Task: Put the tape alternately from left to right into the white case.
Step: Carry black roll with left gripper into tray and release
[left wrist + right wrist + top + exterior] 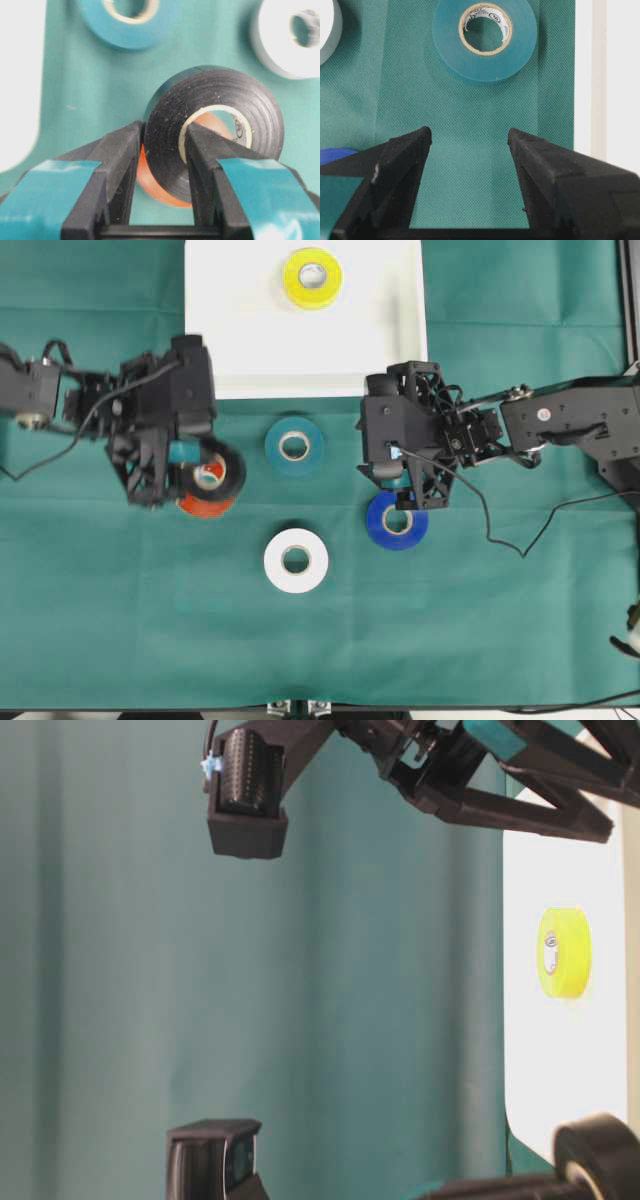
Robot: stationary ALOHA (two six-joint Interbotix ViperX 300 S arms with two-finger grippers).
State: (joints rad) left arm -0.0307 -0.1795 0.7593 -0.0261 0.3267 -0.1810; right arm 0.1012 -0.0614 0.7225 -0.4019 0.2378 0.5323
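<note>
The left gripper (pixel 162 150) is pinching only 1 wall of the black roll (pixel 215 125), near the white case (pixel 240 350); it may be twisting loose. The right gripper (pixel 470 145) is hanging with jaws apart and empty.

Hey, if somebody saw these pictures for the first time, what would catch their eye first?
Probably the yellow tape roll, lying alone in the white case at the top. Next, the left hand pinching the black tape roll above the red roll, left of centre.
</note>
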